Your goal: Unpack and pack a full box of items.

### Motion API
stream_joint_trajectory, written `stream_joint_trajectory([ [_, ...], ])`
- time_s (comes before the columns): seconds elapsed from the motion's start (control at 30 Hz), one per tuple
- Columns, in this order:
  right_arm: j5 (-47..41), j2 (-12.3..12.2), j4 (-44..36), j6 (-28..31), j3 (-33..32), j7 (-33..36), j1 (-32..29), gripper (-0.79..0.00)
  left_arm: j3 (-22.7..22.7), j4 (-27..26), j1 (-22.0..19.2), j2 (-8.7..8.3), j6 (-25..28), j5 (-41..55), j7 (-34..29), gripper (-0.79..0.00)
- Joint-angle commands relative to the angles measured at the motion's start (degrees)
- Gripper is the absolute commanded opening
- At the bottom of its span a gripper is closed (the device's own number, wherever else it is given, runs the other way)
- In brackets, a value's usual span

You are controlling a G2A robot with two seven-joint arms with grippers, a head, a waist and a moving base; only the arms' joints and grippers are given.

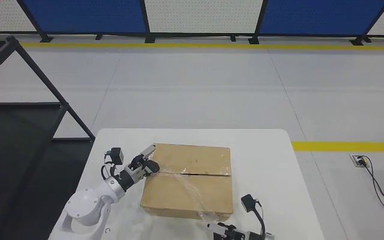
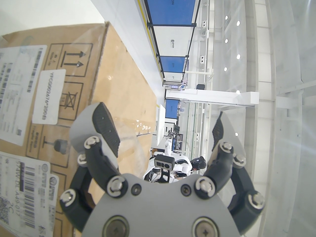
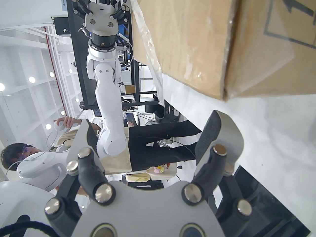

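A closed cardboard box (image 1: 187,180) lies in the middle of the white table (image 1: 264,174). Clear tape (image 1: 191,187) runs loose and crumpled across its lid and down its front. My left gripper (image 1: 149,162) is open at the box's left top edge. In the left wrist view one finger (image 2: 106,124) lies over the labelled side of the box (image 2: 74,80), close to the tape (image 2: 134,136). My right gripper (image 3: 151,122) is open just off a lower corner of the box (image 3: 197,38), low by the table's front edge (image 1: 215,228), holding nothing.
A black metal rack (image 1: 36,90) stands off the table's left side. Bare tabletop lies to the right of the box. Blue and white partition panels (image 1: 204,15) close off the far floor, with a yellow line (image 1: 336,146) on the right.
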State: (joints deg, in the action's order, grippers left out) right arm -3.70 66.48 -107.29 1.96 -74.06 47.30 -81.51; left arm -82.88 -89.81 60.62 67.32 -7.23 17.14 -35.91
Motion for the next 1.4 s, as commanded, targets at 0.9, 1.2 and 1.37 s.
stream_joint_trajectory([
  [0.9,-22.9,0.8,0.4,3.8,1.6,0.9,9.0,0.0,0.0,0.0,0.9,-0.44,1.3,1.5,0.5,0.0],
  [1.2,-30.3,1.4,1.9,6.0,0.6,-5.4,10.8,0.0,-0.6,-0.6,1.7,-0.67,1.7,2.1,0.3,0.0],
  [1.37,-31.0,1.7,2.0,8.1,-0.3,-9.5,10.8,0.0,-0.6,-0.5,1.8,-0.76,1.7,2.2,0.3,0.0],
])
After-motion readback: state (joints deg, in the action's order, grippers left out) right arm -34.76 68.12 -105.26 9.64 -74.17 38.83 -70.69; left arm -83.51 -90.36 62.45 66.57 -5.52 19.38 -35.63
